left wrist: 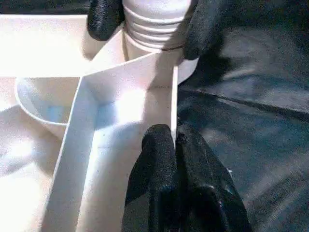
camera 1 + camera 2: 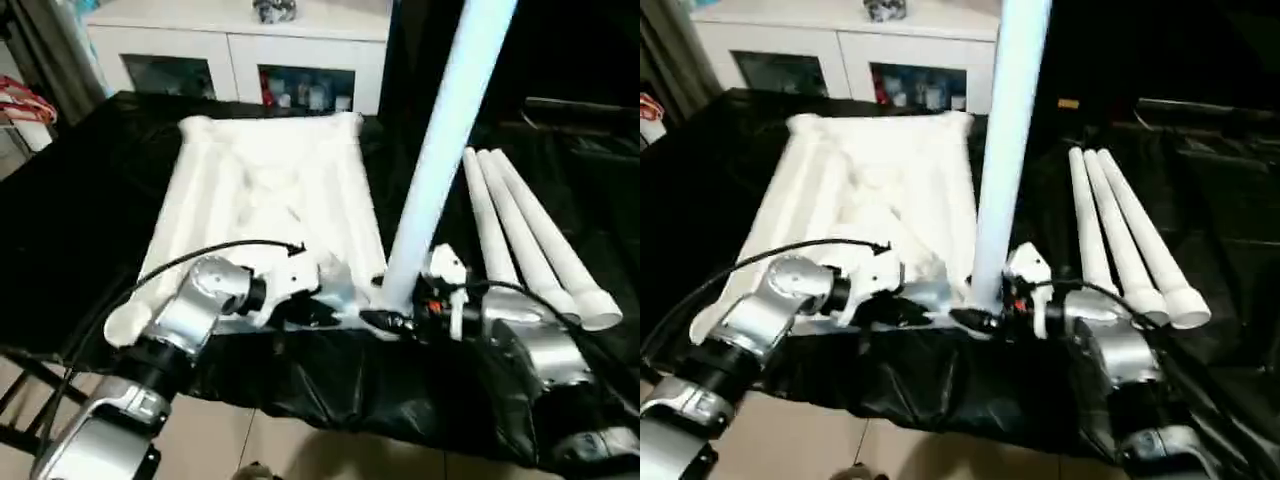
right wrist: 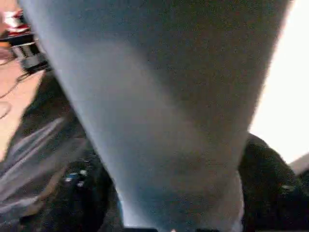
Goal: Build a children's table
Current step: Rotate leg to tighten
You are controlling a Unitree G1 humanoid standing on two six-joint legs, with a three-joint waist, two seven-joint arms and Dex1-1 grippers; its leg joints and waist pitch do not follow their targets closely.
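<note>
The white table top (image 2: 270,190) lies upside down on black cloth, its ribbed underside facing up. One white leg (image 2: 440,150) stands upright in the near right corner socket. My right gripper (image 2: 390,318) is shut on that leg's foot; in the left wrist view its black fingers (image 1: 104,19) sit on either side of the leg's threaded end (image 1: 154,24). Beside that corner, my left gripper (image 1: 174,137) is shut on the table top's thin rim wall (image 1: 174,96). Three more legs (image 2: 530,250) lie side by side on the cloth to the right.
A white cabinet (image 2: 240,40) with glass doors stands behind the work surface. The black cloth (image 2: 80,220) hangs over the near edge, with tiled floor (image 2: 250,450) below. A black cable (image 2: 200,255) arcs over my left forearm.
</note>
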